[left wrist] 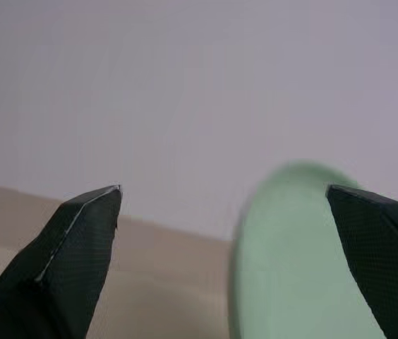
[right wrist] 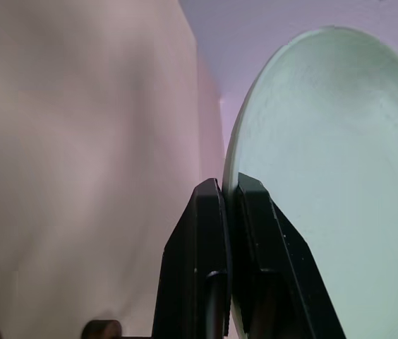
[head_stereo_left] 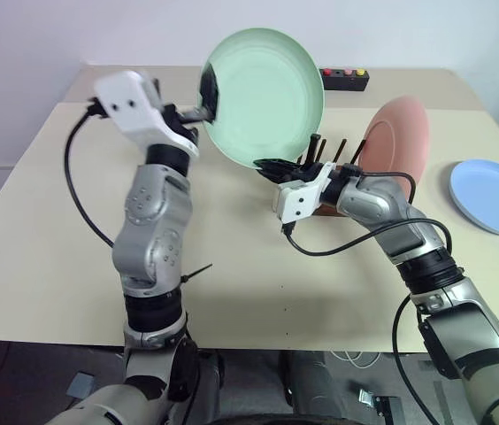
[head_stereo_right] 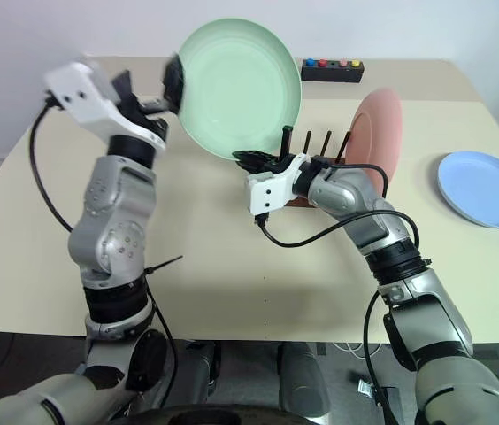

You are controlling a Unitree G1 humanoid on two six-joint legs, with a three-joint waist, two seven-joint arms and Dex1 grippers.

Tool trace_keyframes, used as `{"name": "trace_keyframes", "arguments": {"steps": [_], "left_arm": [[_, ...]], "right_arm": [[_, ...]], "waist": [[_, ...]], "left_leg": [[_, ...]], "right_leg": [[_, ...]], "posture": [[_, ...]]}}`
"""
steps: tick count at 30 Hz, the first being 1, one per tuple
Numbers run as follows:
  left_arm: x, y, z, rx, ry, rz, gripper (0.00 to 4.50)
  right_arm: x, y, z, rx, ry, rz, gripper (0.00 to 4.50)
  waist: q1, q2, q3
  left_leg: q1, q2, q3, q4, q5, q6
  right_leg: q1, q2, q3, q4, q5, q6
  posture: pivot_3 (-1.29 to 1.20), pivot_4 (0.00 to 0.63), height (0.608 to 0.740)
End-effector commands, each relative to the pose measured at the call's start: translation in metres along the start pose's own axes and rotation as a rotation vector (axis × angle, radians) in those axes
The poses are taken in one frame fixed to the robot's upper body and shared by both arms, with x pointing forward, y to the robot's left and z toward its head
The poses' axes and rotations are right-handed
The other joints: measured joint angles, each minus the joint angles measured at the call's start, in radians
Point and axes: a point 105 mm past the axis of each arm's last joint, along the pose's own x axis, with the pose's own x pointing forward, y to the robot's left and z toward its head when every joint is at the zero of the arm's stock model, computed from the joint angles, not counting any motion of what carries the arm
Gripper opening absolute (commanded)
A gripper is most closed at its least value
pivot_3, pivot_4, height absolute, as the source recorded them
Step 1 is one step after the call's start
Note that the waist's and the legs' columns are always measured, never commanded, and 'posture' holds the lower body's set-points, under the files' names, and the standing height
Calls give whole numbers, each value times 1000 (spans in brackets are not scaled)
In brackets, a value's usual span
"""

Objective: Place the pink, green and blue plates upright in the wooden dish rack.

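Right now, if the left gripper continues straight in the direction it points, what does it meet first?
Probably nothing near. The left gripper is open and aims above the table toward the pale wall. The green plate lies just inside one finger and might be brushed; depth is unclear.

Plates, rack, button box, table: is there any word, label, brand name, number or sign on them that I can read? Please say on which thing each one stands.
None can be read.
green plate, pink plate, blue plate: plain, no print.
wooden dish rack: no mark visible.
black box: coloured buttons, no legible label.
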Motion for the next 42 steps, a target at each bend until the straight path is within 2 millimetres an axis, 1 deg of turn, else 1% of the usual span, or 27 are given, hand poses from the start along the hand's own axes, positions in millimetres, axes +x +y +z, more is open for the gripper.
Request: {"name": "trace_keyframes", "arguments": {"steps": [1, 2, 4, 5, 6, 7, 8, 9, 12, 13, 14, 15, 18, 20, 22, 23, 26, 29, 32, 36, 42], "left_arm": [[3, 22, 37, 19, -139, 52, 4473], [3, 24, 38, 33, -143, 52, 4473], [5, 45, 38, 104, -122, 110, 4473], [5, 60, 34, 157, -86, 142, 4473], [5, 72, 21, 246, 5, 150, 4473], [2, 79, 6, 322, 92, 133, 4473], [-4, 83, -5, 344, 143, 89, 4473], [-9, 82, -14, 341, 183, 42, 4473], [-26, 80, -37, 399, 290, -64, 4473], [-33, 82, -50, 376, 360, -87, 4473], [-39, 82, -58, 352, 405, -101, 4473], [-43, 81, -63, 341, 426, -122, 4473], [-59, 63, -79, 328, 486, -281, 4473], [-70, 53, -88, 334, 530, -376, 4473], [-80, 43, -94, 345, 559, -463, 4473], [-90, 32, -97, 339, 575, -551, 4473], [-115, 10, -101, 291, 612, -739, 4473], [-129, 3, -105, 261, 657, -817, 4473], [-135, -2, -108, 248, 674, -852, 4473], [-138, -9, -108, 214, 667, -879, 4473], [-139, -13, -108, 202, 662, -884, 4473]], "right_arm": [[-2, -30, 6, -4, -38, -114, 0], [-2, -31, 6, 0, -39, -119, 0], [-6, -43, 5, 73, -53, -178, 0], [-10, -53, 5, 138, -70, -226, 0], [-16, -65, 6, 241, -96, -277, 0], [-22, -74, 7, 334, -129, -310, 0], [-29, -81, 9, 432, -173, -332, 0], [-35, -85, 11, 511, -207, -336, 0], [-52, -95, 17, 692, -291, -348, 0], [-61, -99, 18, 766, -318, -352, 0], [-66, -100, 19, 815, -335, -349, 0], [-70, -101, 22, 842, -346, -341, 0], [-86, -98, 32, 975, -402, -283, 0], [-93, -94, 40, 1045, -430, -242, 0], [-96, -93, 42, 1099, -443, -236, 0], [-99, -92, 39, 1149, -441, -254, 0], [-107, -90, 32, 1269, -446, -283, 0], [-112, -88, 21, 1365, -420, -307, 0], [-118, -87, 9, 1437, -402, -345, 0], [-124, -87, -5, 1521, -396, -408, 0], [-122, -81, -13, 1601, -375, -401, 0]], "waist": [[-1, 0, 0], [0, 0, 0], [1, 0, 0], [3, 0, 0], [3, 0, 0], [0, 0, 0], [-1, 1, 0], [-1, 1, 0], [4, 1, 0], [6, 1, 0], [7, 1, 0], [5, 1, 0], [2, 1, 0], [1, 1, 0], [-1, 1, 0], [-1, 1, 0], [1, 2, 0], [4, 2, 0], [4, 2, 0], [4, 2, 0], [2, 3, 0]], "left_leg": [[0, 0, 0, 0, 0, 0], [0, 0, 0, 0, 0, 0], [0, 0, 0, 0, 0, 0], [0, 0, 0, 0, 0, 0], [0, 0, 0, 0, 0, 0], [0, 0, 0, 1, 0, 0], [0, 0, 0, 0, 0, 0], [0, 0, 0, 0, 0, 0], [0, 0, 0, 0, 0, 1], [0, 0, -1, 0, 0, 1], [0, 0, -1, 0, 0, 1], [0, 0, -1, 0, 0, 1], [0, 0, -1, 0, 0, 1], [0, 0, -1, -1, 0, 1], [0, 1, -1, 0, 0, 1], [0, 1, -1, 0, 0, 1], [0, 1, 0, 0, 0, 1], [0, 1, 0, 0, 0, 1], [0, 1, 0, 0, 0, 1], [0, 1, 0, 0, 0, 1], [0, 1, 0, 0, 0, 2]], "right_leg": [[0, 0, 0, 0, 0, 0], [0, 0, 0, 0, 0, 0], [0, 0, 0, 0, 0, 0], [0, 0, 0, 0, 0, 0], [1, 0, 0, 0, 0, 0], [1, 0, 0, 0, 0, 0], [1, 0, 0, 0, 0, 0], [1, 0, 0, 1, 0, 0], [1, 0, 0, 0, 0, 0], [1, 0, 0, 0, 0, 0], [1, 0, 0, 0, 0, 0], [1, 0, 0, 1, 0, 0], [1, 0, 0, 1, 0, 0], [1, 0, 0, 1, 0, 0], [1, 0, 0, 1, 0, 0], [0, 0, 0, 1, 0, 0], [0, 0, 0, 1, 0, -1], [1, 0, 0, 1, 0, -1], [1, 0, 0, 1, 0, -1], [1, 0, 0, 1, 0, -1], [1, 0, 0, 1, 0, -1]], "posture": [[0, 150, 734], [0, 150, 734], [0, 150, 734], [0, 150, 734], [0, 150, 734], [0, 150, 734], [0, 150, 734], [0, 150, 734], [0, 150, 734], [0, 150, 734], [0, 150, 734], [0, 150, 734], [0, 150, 734], [0, 150, 734], [0, 150, 734], [0, 150, 734], [0, 150, 734], [0, 150, 734], [0, 150, 734], [0, 150, 734], [0, 150, 734]]}}
